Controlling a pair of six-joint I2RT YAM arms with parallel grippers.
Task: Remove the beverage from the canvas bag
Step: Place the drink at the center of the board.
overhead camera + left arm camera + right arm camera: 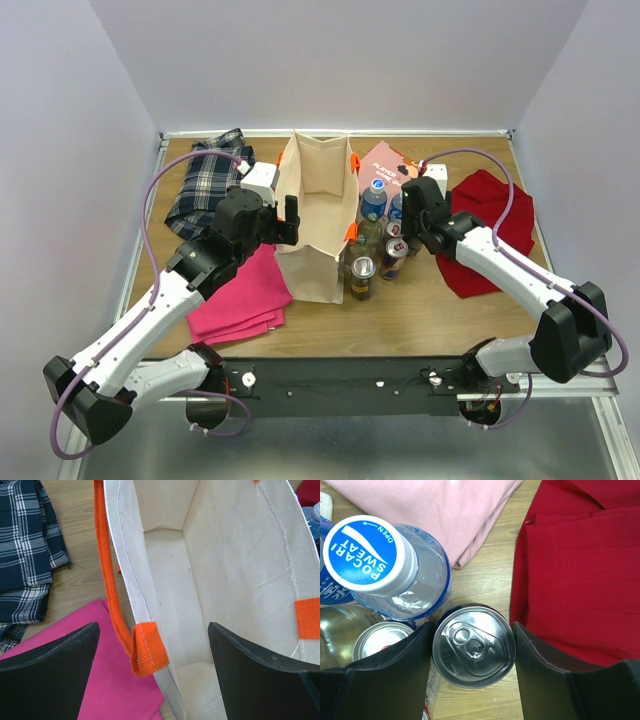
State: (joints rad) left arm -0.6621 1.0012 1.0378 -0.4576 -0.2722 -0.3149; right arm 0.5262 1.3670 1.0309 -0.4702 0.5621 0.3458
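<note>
While straddling a wall of the beige canvas bag, the left hand is gaping empty. The right hand is pinching a silver-topped can.

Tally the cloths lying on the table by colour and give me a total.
Dark blue plaid cloth: 1
Bright pink cloth: 1
Pale pink cloth: 1
Red cloth: 1
Total: 4
</note>
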